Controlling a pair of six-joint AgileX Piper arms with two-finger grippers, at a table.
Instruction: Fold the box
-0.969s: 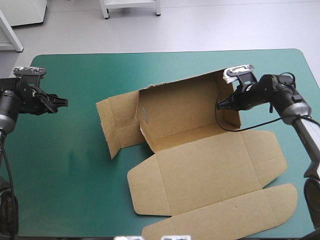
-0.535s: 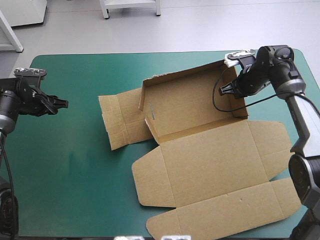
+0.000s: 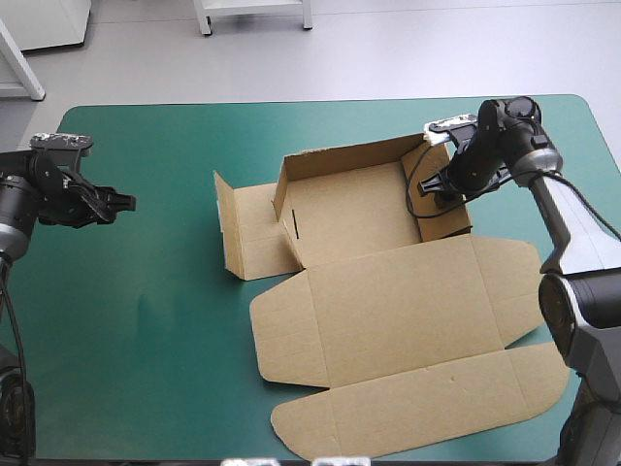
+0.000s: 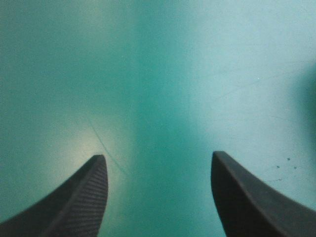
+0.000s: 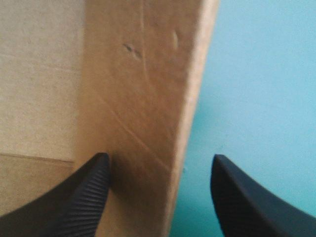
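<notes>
Since a moment ago the brown box (image 3: 388, 311) has slid a little toward the left of the worktop (image 3: 146, 320), and the outer panel of its left end flap (image 3: 225, 228), which lay flat before, now stands upright. The right claw (image 3: 432, 186) has opened at the right end wall (image 3: 444, 221). The left claw (image 3: 121, 202) has not budged from its place over the left side of the teal-green cover (image 4: 158, 59), well apart from the board. The box sits right of the worktop's middle as an open tray: the far wall (image 3: 349, 160) and the right end wall are raised around the floor, and the lid (image 3: 398, 301) lies flat, reaching toward the near edge. From its own wrist, the right claw (image 5: 158, 163) is spread and straddles the right end wall (image 5: 148, 98), one black finger (image 5: 84, 197) on the inside by the tray floor and the other out over the bare cover. I cannot tell whether either finger touches the board. The left claw (image 4: 158, 160) is spread as well, with only teal-green cover between its fingers.
</notes>
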